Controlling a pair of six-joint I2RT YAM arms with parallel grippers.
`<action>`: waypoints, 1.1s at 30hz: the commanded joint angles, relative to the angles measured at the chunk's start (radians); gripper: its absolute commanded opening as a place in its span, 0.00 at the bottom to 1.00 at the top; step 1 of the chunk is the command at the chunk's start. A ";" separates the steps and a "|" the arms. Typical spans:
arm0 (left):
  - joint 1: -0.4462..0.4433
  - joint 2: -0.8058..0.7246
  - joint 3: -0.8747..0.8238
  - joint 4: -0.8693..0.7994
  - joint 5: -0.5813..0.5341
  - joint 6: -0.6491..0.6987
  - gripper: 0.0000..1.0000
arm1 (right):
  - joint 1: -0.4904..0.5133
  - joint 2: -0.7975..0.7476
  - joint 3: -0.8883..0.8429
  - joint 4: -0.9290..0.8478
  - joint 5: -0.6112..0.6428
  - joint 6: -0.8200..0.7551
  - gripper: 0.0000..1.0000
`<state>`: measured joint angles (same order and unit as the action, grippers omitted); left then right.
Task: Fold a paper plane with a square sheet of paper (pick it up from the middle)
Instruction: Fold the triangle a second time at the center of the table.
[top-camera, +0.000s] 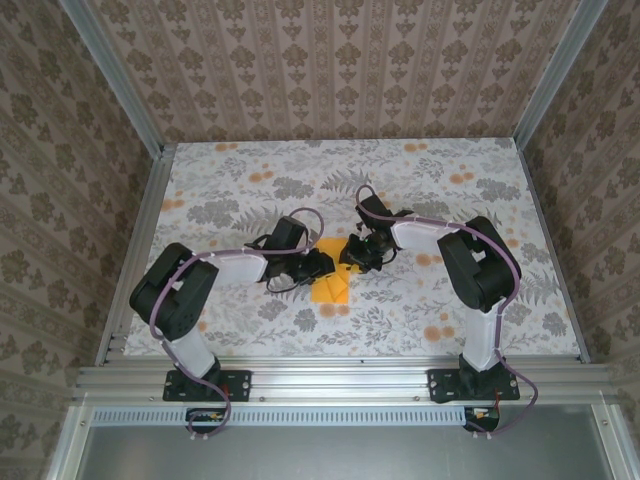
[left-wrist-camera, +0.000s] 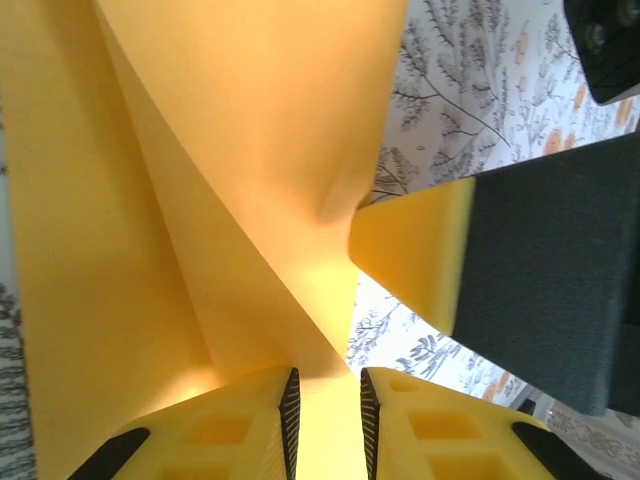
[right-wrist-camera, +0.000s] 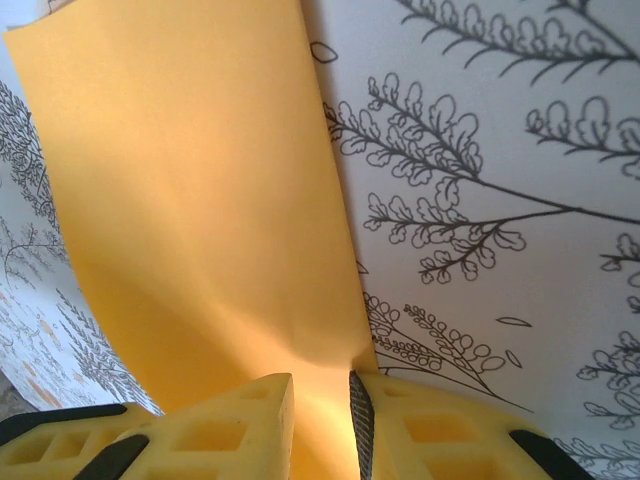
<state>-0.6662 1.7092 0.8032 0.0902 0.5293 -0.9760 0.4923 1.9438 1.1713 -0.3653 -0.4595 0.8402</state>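
Though straddled by both tools, only partly folded: square sheet of paper (top-camera: 330, 288) bowed up between fingertips of left gripper (left-wrist-camera: 327, 375) and right gripper (right-wrist-camera: 320, 380). Jaws narrow; firm clamp unconfirmable. No dart shape yet, folding left.

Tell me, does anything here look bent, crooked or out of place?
The paper looks odd: it bows and twists up off the table instead of lying flat, with a soft dent near one edge. The left hand pinches it, and the right hand's fingers are parted over it.
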 joint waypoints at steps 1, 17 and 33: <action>-0.002 -0.008 -0.012 -0.029 -0.031 0.004 0.26 | 0.004 0.017 -0.025 -0.042 0.033 -0.013 0.26; -0.001 0.003 0.011 -0.054 -0.063 -0.030 0.26 | 0.004 -0.159 -0.069 0.041 -0.084 -0.153 0.33; -0.002 0.004 0.017 -0.049 -0.060 -0.033 0.26 | 0.057 -0.179 -0.150 0.034 -0.155 -0.213 0.39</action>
<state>-0.6662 1.7092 0.8021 0.0525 0.4740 -0.9958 0.5453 1.7367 1.0122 -0.3202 -0.5892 0.6422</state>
